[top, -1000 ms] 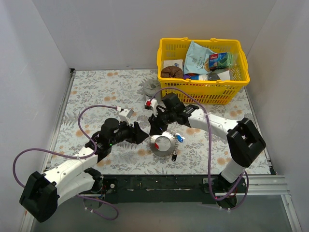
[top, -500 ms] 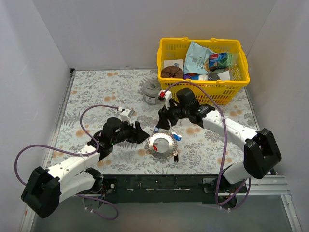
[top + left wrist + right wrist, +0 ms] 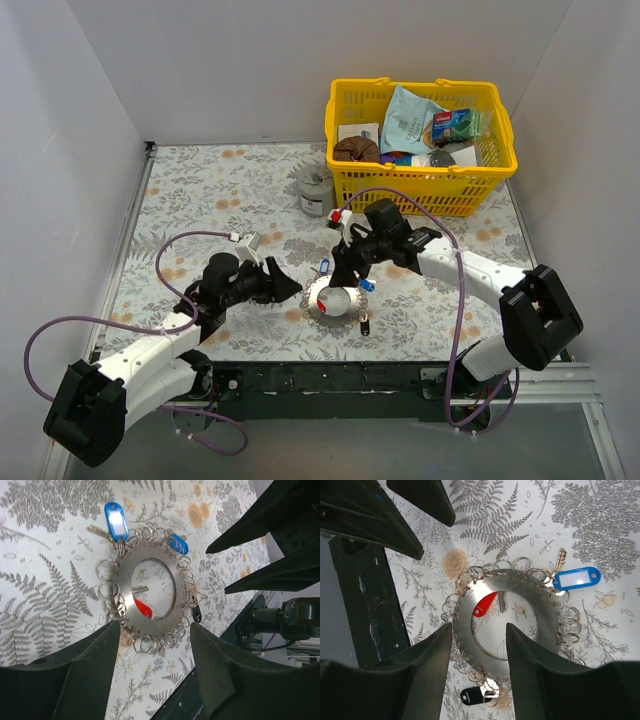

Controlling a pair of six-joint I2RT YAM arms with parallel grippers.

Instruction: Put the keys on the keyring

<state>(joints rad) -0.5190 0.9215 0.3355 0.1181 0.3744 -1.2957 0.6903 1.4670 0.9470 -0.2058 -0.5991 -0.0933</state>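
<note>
Keyring (image 3: 125, 600) edge hidden behind right end effector; key count unclear.

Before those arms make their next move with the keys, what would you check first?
1. Keyring lying flat on the table: ok.
2. Right gripper open, above the keyring: ok.
3. Left gripper open, holding nothing: ok.
4. Red-tagged key in the keyring's middle already hooked on: cannot tell.
5. Grippers apart from each other: ok.
</note>
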